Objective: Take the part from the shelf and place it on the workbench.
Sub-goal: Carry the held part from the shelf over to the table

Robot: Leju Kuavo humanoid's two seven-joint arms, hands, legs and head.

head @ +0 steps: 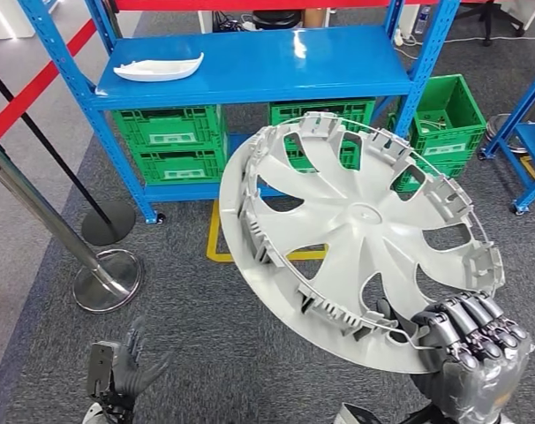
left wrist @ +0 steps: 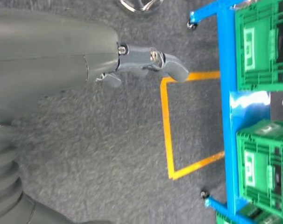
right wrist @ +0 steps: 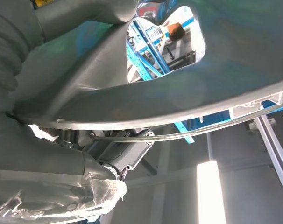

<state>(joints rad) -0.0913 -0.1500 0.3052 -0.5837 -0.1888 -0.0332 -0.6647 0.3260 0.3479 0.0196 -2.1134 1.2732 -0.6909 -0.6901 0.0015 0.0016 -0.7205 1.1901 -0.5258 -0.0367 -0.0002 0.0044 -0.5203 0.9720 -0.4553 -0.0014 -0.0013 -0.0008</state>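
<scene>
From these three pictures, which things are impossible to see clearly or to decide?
- Workbench: lies outside the head view's edges, so the placing spot is unknown.
- Right hand grip: its fingers sit on the rim of the wheel cover; the cover hides whatever lies under it.
- Green crates: contents too dark and small in the head view.
- Left hand: empty, fingers apart; head view's bottom edge cuts off its arm.

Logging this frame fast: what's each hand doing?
Left hand: open, holding nothing.
Right hand: gripping the rim of the wheel cover.
</scene>
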